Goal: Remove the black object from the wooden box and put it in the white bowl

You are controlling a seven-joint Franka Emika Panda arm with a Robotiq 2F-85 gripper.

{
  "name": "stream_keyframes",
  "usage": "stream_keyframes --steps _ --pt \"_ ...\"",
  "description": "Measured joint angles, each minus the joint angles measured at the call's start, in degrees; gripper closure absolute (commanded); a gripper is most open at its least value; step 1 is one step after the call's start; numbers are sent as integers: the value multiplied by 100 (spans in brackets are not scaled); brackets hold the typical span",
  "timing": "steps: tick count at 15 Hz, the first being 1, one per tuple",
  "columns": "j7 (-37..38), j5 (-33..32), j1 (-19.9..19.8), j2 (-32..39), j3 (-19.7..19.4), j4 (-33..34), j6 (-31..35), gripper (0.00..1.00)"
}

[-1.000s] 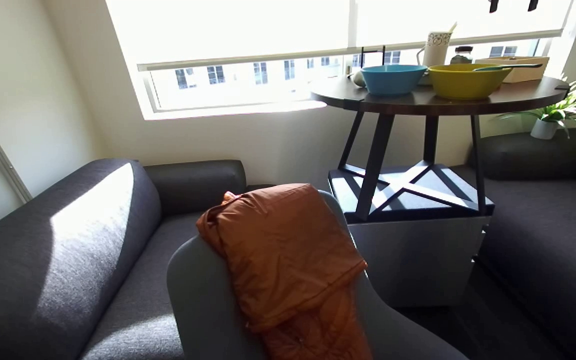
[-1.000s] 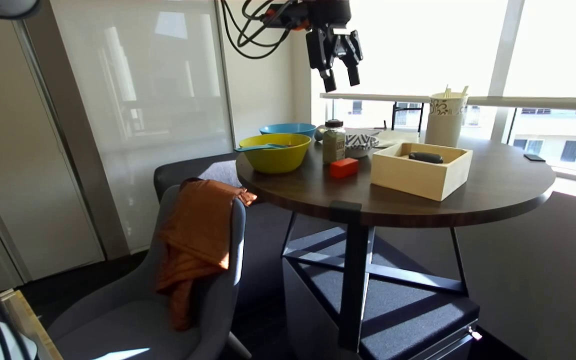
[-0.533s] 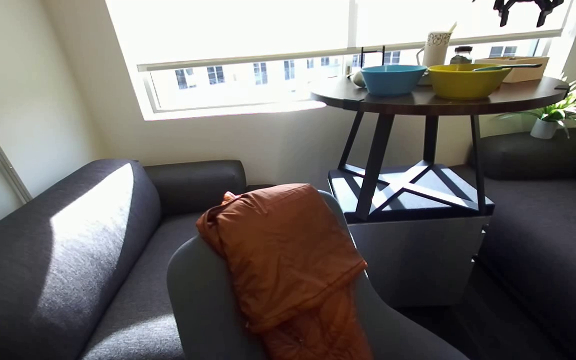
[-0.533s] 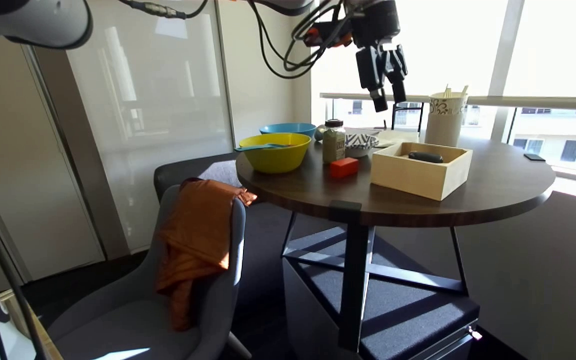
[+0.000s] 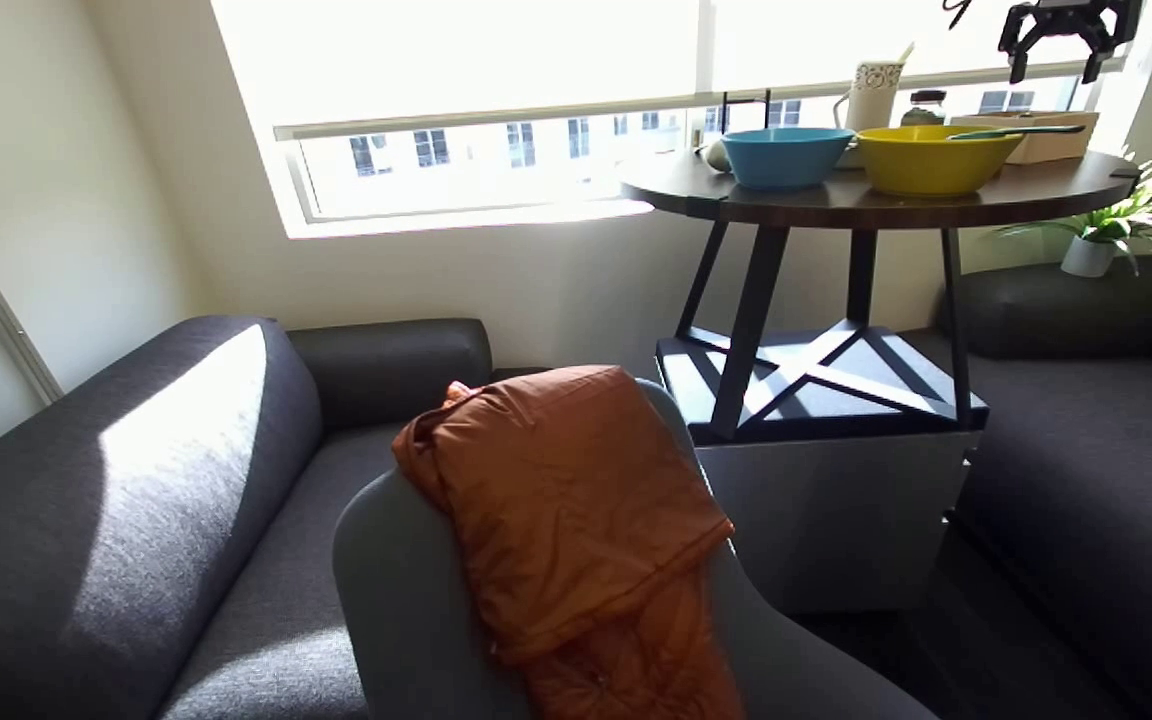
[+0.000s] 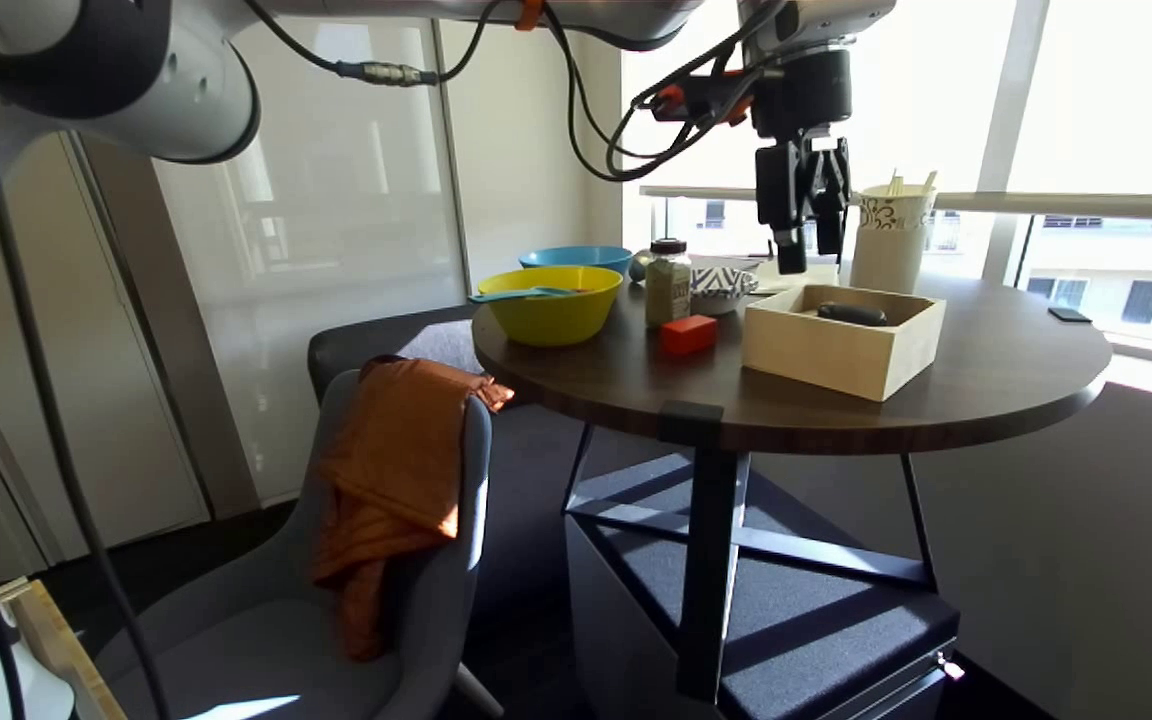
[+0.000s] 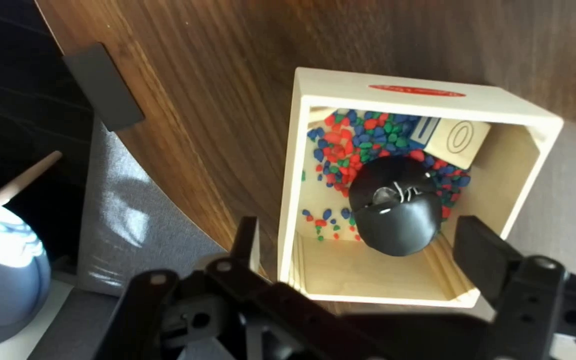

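Observation:
The wooden box [image 6: 816, 348] is pale tan and open at the top, on the round dark table; it also shows in the wrist view [image 7: 338, 84] and partly in an exterior view [image 5: 1061, 143]. The black object [image 7: 398, 210] is rounded and glossy and lies inside the box on red, blue and green pieces; its top shows in an exterior view [image 6: 851, 315]. My gripper [image 6: 811, 247] is open and empty, above the box and apart from it; its fingers show wide apart in the wrist view [image 7: 359, 242]. The white bowl [image 6: 721, 292] has a black zigzag pattern and stands behind the bottle, partly hidden.
A red block [image 6: 688, 335], a spice bottle [image 6: 668, 285], a yellow bowl [image 6: 551, 312] with a teal utensil and a blue bowl [image 6: 576, 258] stand beside the box. A tall white pitcher [image 6: 891, 240] with sticks stands behind it. A small pale block [image 7: 458, 142] lies in the box.
My gripper has come down and moved toward the box, shifting right and lower in both exterior views. It stays open. The black object and the box have not moved.

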Motion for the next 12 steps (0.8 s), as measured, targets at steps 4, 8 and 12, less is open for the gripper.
stream_keyframes --steps 4,8,12 --pt "-823 0 -123 14 68 -10 50 0" --pt "-1940 340 -474 54 340 -10 82 0" --pt "-2319 749 -681 59 627 -7 62 0"
